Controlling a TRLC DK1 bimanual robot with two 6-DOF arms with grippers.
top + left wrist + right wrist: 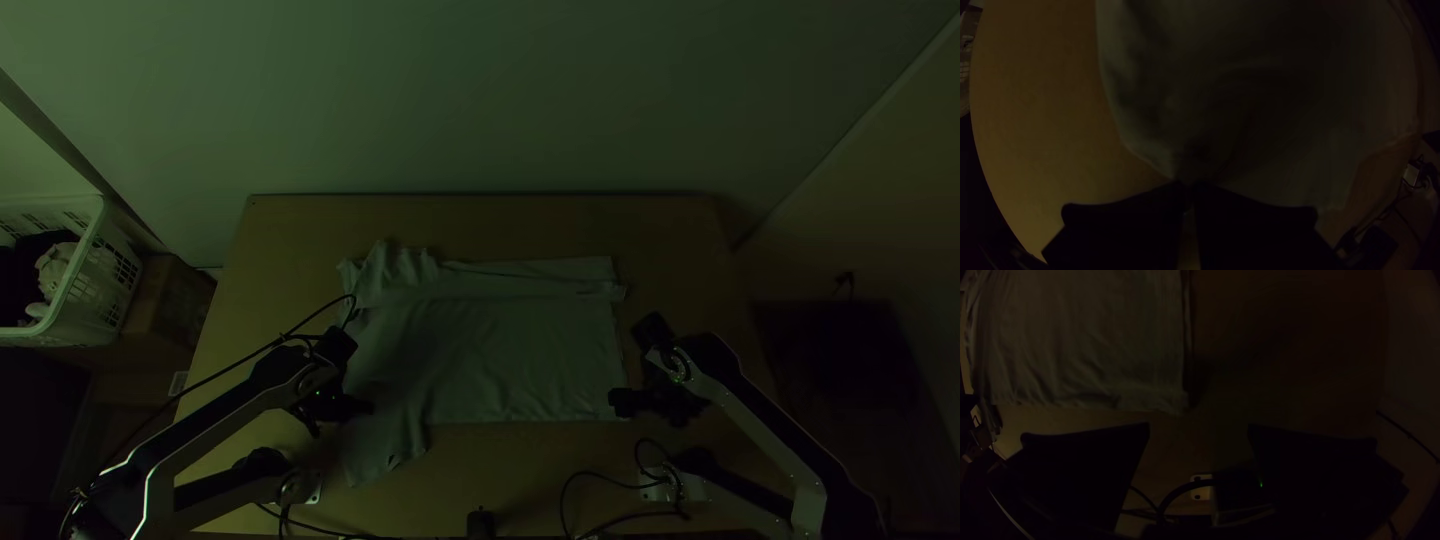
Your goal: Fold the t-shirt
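The pale t-shirt [500,350] lies spread across the table with a long strip along its far side, its left end wrinkled and a sleeve-like part hanging toward the near edge. At its left part is my left gripper [358,407]; in the left wrist view that gripper [1189,189] is shut on an edge of the t-shirt [1260,135], where creases converge. My right gripper [620,403] is by the t-shirt's near right corner. Seen from the right wrist, the same gripper [1199,430] stands open, its fingers apart, beside the corner of the t-shirt [1110,355].
Bare wooden table [480,225] runs along the far side, with more to the right of the cloth. A white basket [75,320] with cloths stands beyond the left edge. Cables [600,480] and a small dark object [481,524] lie near the front edge.
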